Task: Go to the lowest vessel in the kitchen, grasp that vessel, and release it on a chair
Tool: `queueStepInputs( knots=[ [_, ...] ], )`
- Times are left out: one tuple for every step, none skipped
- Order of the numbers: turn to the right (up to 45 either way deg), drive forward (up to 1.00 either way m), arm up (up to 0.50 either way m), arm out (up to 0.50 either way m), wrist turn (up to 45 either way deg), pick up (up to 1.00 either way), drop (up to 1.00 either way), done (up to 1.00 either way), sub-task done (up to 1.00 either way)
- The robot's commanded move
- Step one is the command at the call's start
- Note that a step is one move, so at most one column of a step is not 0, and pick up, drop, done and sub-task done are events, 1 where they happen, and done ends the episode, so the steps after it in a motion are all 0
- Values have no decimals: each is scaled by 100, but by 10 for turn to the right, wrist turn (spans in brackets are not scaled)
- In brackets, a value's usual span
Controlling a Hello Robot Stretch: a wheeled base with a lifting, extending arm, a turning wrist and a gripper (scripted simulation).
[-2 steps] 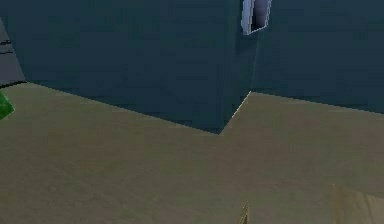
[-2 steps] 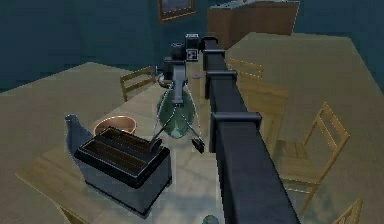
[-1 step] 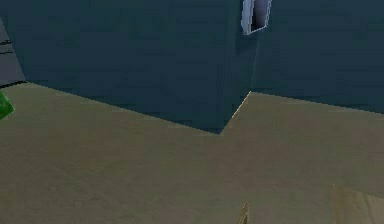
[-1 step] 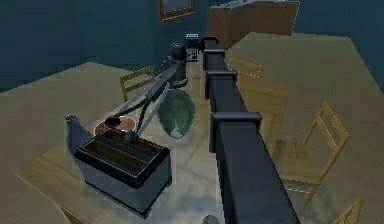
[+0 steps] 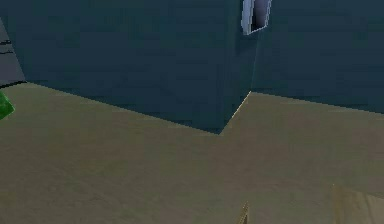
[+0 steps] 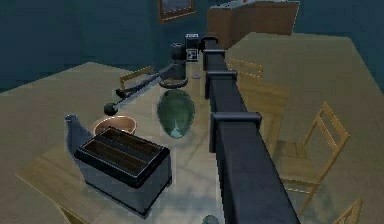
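Fwd view: dark teal walls [image 5: 130, 60] meeting at a corner near the middle, w/ a wood floor [image 5: 120, 165] below. There's a light-framed thing [image 5: 257, 14] high up on the wall and a bit of smth green [image 5: 5, 106] at the left edge.

Arm side view: the arm [image 6: 245, 150] is a dark bar running up from the bottom edge out over a wooden table [image 6: 50, 100]. At its far end are the white marker squares [image 6: 192, 42], w/ the end effector [image 6: 125, 93] left of them, thin fingers pointing toward the view's left above the tabletop. Can't tell how wide it's set or if it's got hold of anything, since stuff sits on the table right by it.

As for the task's vessel, two candidates, both on the table. A green rounded vessel [image 6: 177, 112] stands just beside the arm, below the end effector's body. A brownish bowl [image 6: 115, 127] is left of it, near the fingertips. Can't tell which one counts as lowest.

In front of the bowl is a dark toaster [image 6: 122, 165], and a grey bottle-ish shape [image 6: 72, 128] is next to the bowl. A wooden chair [image 6: 322, 140] stands right of the arm, a second table [image 6: 300, 60] beyond it, and wood cabinets [image 6: 255, 15] at the back.
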Motion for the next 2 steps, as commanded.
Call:
queueStepInputs(
  knots=[
    [0,0,0,2,0,0,0,0,0],
    [0,0,0,0,450,0,0,0,0]
  ],
)
